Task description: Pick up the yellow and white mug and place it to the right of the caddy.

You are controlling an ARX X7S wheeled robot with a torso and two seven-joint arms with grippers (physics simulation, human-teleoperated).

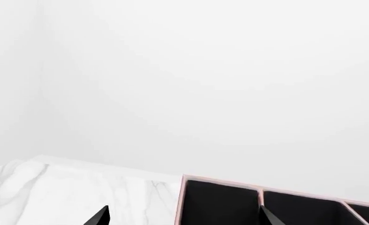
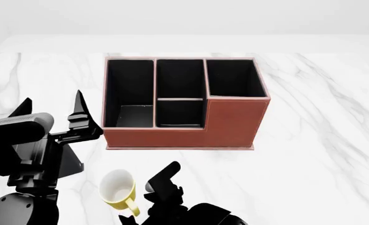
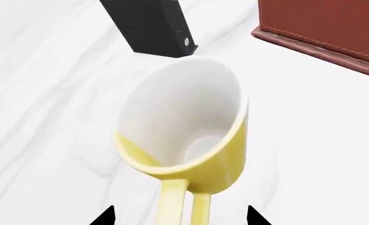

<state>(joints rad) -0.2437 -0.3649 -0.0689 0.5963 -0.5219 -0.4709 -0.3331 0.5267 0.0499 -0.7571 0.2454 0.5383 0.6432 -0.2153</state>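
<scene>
Left wrist: only the caddy rim and desk; left end effector wide, empty.
Head: yellow and white mug in front of the caddy's left end, right end effector just beside it (nearer arm).
Right wrist: handle points at the spread tips, nothing gripped.

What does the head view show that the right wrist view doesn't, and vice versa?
Head only: the whole caddy from above with its four black-lined compartments, the left claw off its left front corner, and the bare marble table to the caddy's right.
Right wrist only: a close look into the yellow and white mug, its white floor, and its handle running down between the two tips of the right claw, which stand apart on either side of it.
Both: the mug, a brown caddy wall, the marble, and a small black block.
</scene>
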